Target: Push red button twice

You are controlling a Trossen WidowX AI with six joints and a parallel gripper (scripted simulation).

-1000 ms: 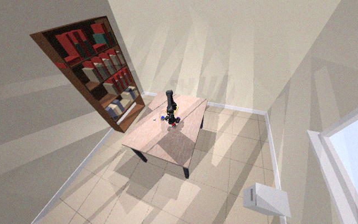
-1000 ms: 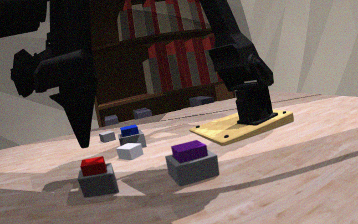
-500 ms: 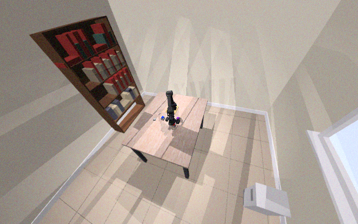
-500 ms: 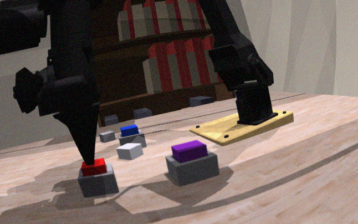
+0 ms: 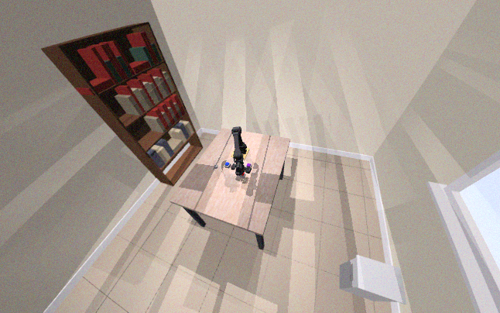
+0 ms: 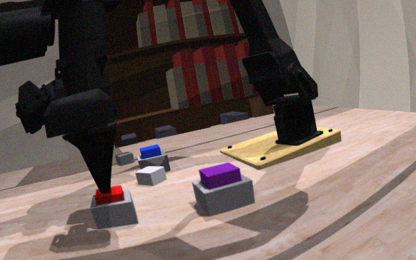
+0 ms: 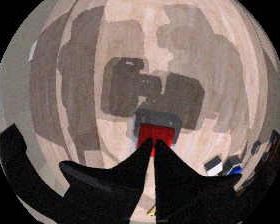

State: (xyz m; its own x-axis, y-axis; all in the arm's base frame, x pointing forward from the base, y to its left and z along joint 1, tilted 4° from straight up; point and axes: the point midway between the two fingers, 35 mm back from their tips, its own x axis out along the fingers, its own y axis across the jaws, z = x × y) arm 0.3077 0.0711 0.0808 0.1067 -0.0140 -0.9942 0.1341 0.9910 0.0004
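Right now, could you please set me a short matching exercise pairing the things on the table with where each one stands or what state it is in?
Things:
1. red button
2. purple button
3. blue button
4. light grey block

Places or states:
A. farthest back of the three buttons, untouched
B. lying between the blue and red buttons, touched by nothing
C. under the tip of the shut gripper
D. nearest the yellow base plate, with nothing above it

Pairs: 1-C, 2-D, 3-A, 4-B
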